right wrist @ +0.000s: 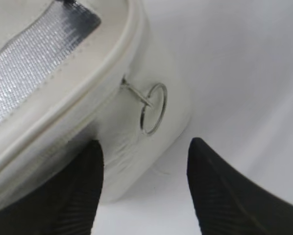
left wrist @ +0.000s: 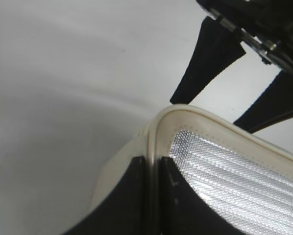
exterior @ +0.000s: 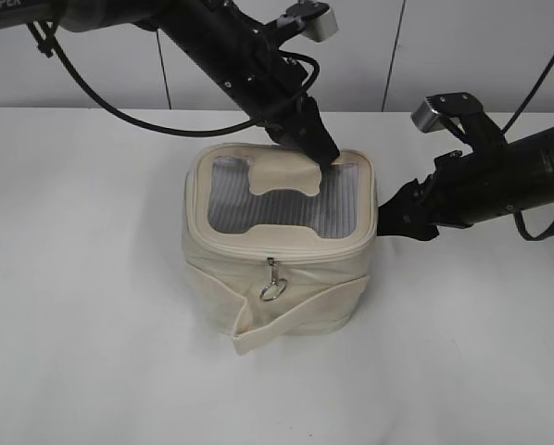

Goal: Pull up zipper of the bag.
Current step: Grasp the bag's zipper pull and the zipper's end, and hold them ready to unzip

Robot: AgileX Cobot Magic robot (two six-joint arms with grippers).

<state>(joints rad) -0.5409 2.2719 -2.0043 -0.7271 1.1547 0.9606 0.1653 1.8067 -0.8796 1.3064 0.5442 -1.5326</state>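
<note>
The cream bag [exterior: 282,278] stands upright mid-table, with its grey mesh top [exterior: 277,204] facing up. The zipper [exterior: 258,252] runs under the top rim. One silver ring pull [exterior: 271,284] hangs at the front. My left gripper [exterior: 321,150] is shut on the bag's back top rim; the left wrist view shows the rim [left wrist: 158,132] pinched between the jaws [left wrist: 154,166]. My right gripper [exterior: 388,218] is open at the bag's right side. In the right wrist view a second ring pull [right wrist: 154,108] hangs just ahead of the open fingers [right wrist: 144,152], untouched.
The white table [exterior: 92,324] lies all round the bag. The wide cream strap [exterior: 295,320] wraps the bag's lower front. My right gripper's open fingers also show in the left wrist view [left wrist: 210,111], beyond the bag's corner. A white wall stands behind.
</note>
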